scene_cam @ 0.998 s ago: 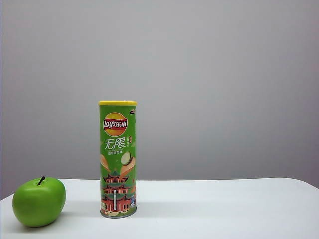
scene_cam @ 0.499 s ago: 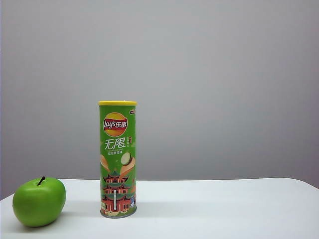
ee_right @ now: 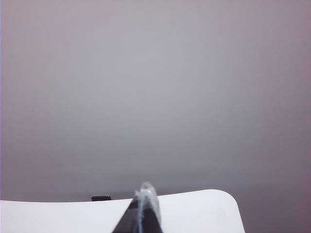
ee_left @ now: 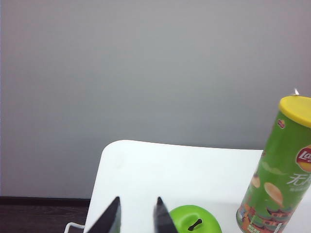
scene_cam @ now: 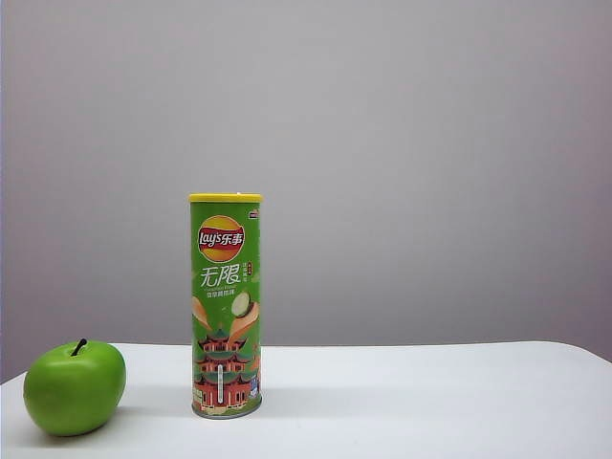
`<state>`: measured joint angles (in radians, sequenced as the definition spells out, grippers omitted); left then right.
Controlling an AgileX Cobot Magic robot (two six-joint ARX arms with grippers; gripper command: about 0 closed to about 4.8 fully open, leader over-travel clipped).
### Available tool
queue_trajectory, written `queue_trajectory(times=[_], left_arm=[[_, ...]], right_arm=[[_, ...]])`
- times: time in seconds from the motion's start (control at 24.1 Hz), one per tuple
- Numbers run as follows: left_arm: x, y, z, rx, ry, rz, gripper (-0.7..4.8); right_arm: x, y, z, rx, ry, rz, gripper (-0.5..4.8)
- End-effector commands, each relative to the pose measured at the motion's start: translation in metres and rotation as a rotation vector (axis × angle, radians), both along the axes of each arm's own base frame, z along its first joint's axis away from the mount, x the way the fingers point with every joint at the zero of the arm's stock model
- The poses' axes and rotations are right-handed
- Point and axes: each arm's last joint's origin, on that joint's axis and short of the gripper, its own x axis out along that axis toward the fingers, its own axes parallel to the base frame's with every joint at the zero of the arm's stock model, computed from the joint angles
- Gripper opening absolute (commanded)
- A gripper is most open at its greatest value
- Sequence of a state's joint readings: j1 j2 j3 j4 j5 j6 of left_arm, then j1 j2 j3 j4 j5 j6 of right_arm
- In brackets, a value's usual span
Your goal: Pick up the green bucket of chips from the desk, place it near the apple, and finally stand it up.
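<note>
Nothing on the desk [scene_cam: 430,402] has shifted since the earlier frames; the green bucket of chips [scene_cam: 226,306] stands upright in the same spot, yellow lid on top, and the apple [scene_cam: 75,387] sits just beside it at the desk's left end, not touching it; neither of my arms shows in the exterior view. My left claw [ee_left: 137,219] hangs at the desk's near edge with its two dark fingers a little apart and nothing between them; the apple lies just beyond it, the bucket off to one side. My right claw [ee_right: 144,213] is pressed together, empty, its tip pointing over a bare corner of the desk toward the grey wall [ee_right: 155,87].
</note>
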<state>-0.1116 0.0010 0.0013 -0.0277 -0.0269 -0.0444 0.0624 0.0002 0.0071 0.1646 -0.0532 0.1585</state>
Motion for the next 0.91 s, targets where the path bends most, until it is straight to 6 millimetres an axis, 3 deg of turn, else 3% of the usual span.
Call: queue_trajectory(times=[0.04, 0.91], left_arm=[[-0.0003, -0.0001, 0.0022, 0.002, -0.011, -0.005, 0.88], [-0.0003, -0.0001, 0.0022, 0.002, -0.011, -0.004, 0.88]], right_arm=[[0.0003, 0.0002, -0.0012, 0.001, -0.003, 0.003, 0.03], [0.0006, 0.0002, -0.0032, 0.0, 0.018, 0.003, 0.03]])
